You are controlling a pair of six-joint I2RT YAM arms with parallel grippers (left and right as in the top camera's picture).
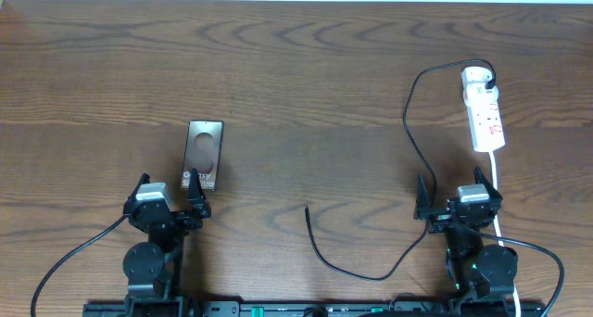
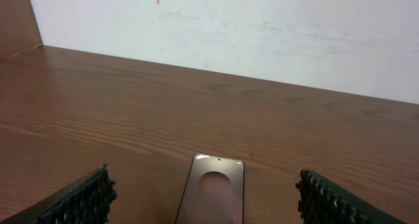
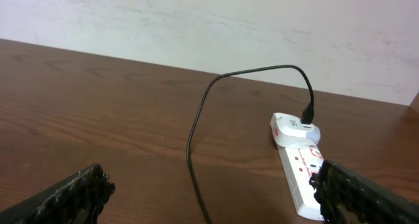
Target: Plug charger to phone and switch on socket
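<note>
Black charger (image 1: 476,76) plugged into white socket (image 1: 487,122); tip lies apart from phone (image 1: 203,153).

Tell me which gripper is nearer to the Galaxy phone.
Left. The left gripper sits open just in front of the phone, at its lettered end, with one finger almost beside it. The right gripper is far off, just short of the power strip.

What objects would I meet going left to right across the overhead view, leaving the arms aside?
phone → charger's loose connector tip → socket. The charger's white plug sits at the socket's far end, so it has no separate place.
</note>
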